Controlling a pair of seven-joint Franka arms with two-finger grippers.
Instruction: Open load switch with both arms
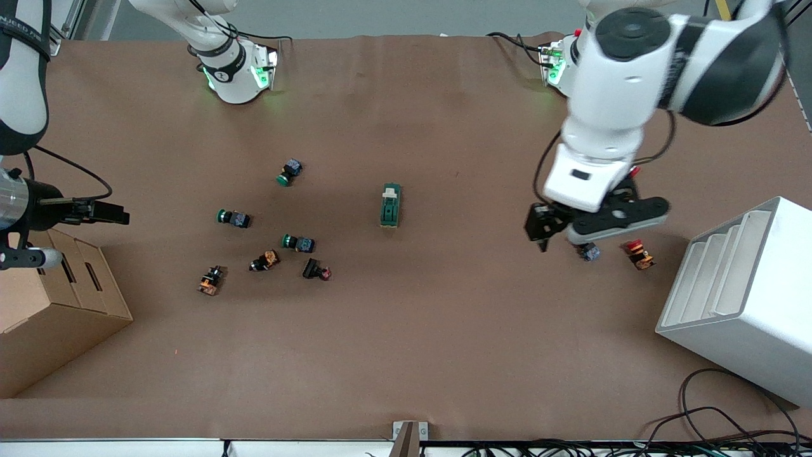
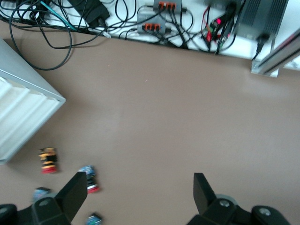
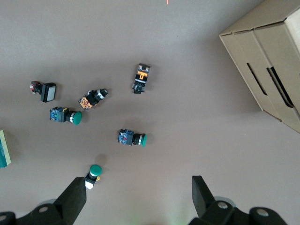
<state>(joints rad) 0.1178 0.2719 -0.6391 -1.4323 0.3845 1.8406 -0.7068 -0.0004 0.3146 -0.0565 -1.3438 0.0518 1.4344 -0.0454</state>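
Note:
The load switch [image 1: 391, 205], a dark green block with a white toggle, lies flat at the table's middle; its edge shows in the right wrist view [image 3: 3, 151]. My left gripper [image 1: 587, 236] hangs open over a small push-button [image 1: 590, 252] toward the left arm's end of the table. In the left wrist view [image 2: 139, 192] nothing is between its fingers. My right gripper [image 1: 104, 212] is up over the table beside the cardboard box [image 1: 51, 304] at the right arm's end, open and empty [image 3: 138, 194]. Both grippers are well apart from the switch.
Several green and red push-buttons [image 1: 298, 242] lie scattered between the switch and the cardboard box [image 3: 267, 61]. A red push-button [image 1: 637, 254] lies beside a white slotted rack [image 1: 742, 298] [image 2: 23, 117]. Cables [image 2: 56, 23] run along the table edge nearest the front camera.

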